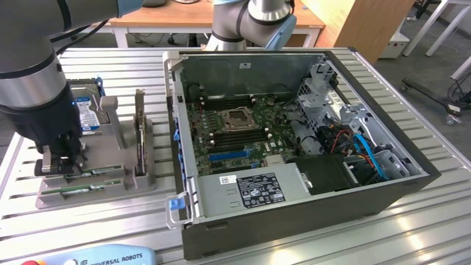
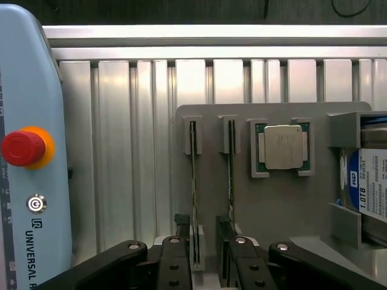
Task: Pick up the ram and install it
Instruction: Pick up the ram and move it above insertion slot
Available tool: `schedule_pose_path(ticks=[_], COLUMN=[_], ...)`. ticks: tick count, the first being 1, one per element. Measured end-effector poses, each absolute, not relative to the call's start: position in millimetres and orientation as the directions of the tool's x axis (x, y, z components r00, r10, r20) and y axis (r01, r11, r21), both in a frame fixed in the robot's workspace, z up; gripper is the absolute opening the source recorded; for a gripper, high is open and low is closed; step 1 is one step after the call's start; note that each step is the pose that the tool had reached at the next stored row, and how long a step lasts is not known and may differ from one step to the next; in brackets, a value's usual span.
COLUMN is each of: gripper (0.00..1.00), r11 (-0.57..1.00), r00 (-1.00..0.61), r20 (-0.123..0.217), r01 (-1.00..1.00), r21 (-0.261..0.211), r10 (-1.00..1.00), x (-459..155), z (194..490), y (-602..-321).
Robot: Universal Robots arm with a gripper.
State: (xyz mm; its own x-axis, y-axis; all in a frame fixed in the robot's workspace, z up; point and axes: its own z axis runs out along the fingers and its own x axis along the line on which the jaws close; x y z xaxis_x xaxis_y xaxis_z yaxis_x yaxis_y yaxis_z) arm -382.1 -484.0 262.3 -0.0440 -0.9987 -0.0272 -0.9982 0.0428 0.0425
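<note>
Watching remotely. The arm's black two-finger gripper (image 1: 63, 163) is hanging low over the grey plastic fixture block (image 1: 118, 165), which is sitting on the slatted aluminium table (image 1: 110, 221) at the exterior view's left, well apart from the open black PC case (image 1: 294, 221).

Jaws are standing apart and gripping nothing. In the wrist view the fingers (image 2: 183, 248) are straddling one end of the ram stick (image 2: 194, 175), a long thin green circuit board standing on edge in its slot. No contact that I can make out. This is the stick farther from the square silver processor chip (image 2: 283, 147); a second green ram stick (image 2: 230, 172) is standing in the slot between them, v. close to the other finger.

Also in frame: blue-labelled hard drive (image 2: 369, 187) and light-blue teach pendant w/ red stop button (image 2: 23, 148).

Handling, my judgement: the stick is looking light, stiff, thin and brittle-ish, w/ chips on the flat faces and contacts probably along the bottom edge. I'm favouring a pinch across the flat faces near the top edge, squarely, w/ modest force. Off-centre grip = risk of tilting.
</note>
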Motion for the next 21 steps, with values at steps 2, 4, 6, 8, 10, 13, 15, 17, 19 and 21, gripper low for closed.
schedule_pose_path(ticks=[2, 4, 6, 8, 10, 13, 15, 17, 19, 21], gripper=[0.31, 0.31, 0.31, 0.31, 0.31, 0.31, 0.31, 0.31, 0.31, 0.31], r11=[0.043, 0.043, 0.042, 0.042, 0.042, 0.042, 0.042, 0.042, 0.034, 0.025], r00=[-0.044, -0.044, -0.044, -0.043, -0.043, -0.044, -0.044, -0.043, -0.035, -0.026], r20=[-0.027, -0.027, -0.027, -0.027, -0.027, -0.027, -0.027, -0.027, -0.027, -0.027], r01=[-0.998, -0.998, -0.998, -0.998, -0.998, -0.998, -0.998, -0.998, -0.999, -0.999], r21=[0.042, 0.042, 0.042, 0.042, 0.042, 0.042, 0.042, 0.042, 0.042, 0.042], r10=[-0.999, -0.999, -0.999, -0.999, -0.999, -0.999, -0.999, -0.999, -0.999, -0.999], x=[-382, -382, -382, -382, -382, -382, -382, -382, -382, -382], z=[260, 258, 255, 253, 251, 249, 249, 249, 249, 249], y=[-484, -484, -484, -484, -484, -484, -484, -484, -484, -484])
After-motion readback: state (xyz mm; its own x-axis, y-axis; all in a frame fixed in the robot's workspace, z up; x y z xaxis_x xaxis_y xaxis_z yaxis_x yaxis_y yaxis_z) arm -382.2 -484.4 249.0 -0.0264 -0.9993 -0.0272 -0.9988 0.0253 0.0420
